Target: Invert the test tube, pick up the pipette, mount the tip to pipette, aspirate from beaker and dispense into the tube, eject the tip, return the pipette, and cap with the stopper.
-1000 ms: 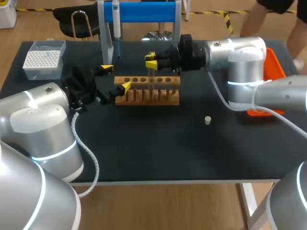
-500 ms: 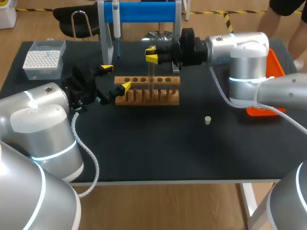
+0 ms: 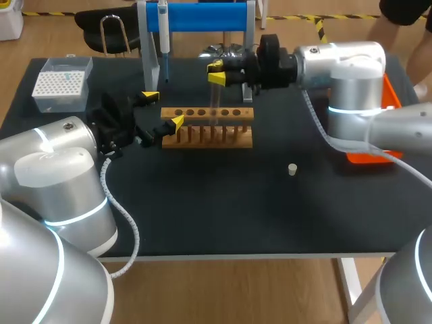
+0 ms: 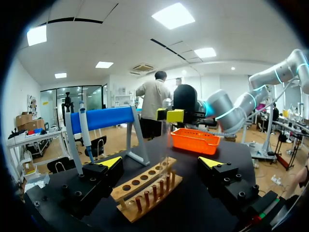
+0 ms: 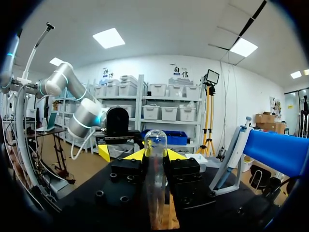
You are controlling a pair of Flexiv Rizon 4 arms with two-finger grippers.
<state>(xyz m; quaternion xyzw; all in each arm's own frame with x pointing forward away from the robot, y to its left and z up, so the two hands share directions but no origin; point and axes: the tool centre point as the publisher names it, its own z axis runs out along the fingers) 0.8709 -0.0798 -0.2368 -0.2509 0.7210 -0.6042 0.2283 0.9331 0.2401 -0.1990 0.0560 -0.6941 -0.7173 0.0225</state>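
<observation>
1. The test tube (image 5: 155, 145) stands upright between the fingers of the right gripper (image 3: 216, 72), which is clamped on it from both sides. Its rounded closed end is up, so its mouth faces down, and it looks empty.
2. The tube hangs over the wooden rack (image 3: 208, 127), with its lower end close to the rack's top bar. I cannot tell whether it is fully clear of the rack.
3. I judge the task to be in its first step: the tube is gripped and raised but not yet turned mouth-up.
4. Everything after that looks undone. The pipette (image 3: 163, 30) hangs on the blue stand (image 3: 202, 17) behind the rack with no tip mounted, as far as I can see, and the stopper (image 3: 292, 169) lies alone on the black table (image 3: 270, 216), well apart from the rack.
5. The left gripper (image 3: 163, 109) sits at the rack's left end with its fingers spread wide, holding nothing.
6. Containers:
   - The holes in the rack's top bar look empty.
   - The tip box (image 3: 62, 84) at the table's far left shows a full-looking white grid of tips.
   - The orange bin (image 4: 195, 144) sits on the right side — its inside is hidden.
   - I cannot pick out the beaker with any certainty.
</observation>
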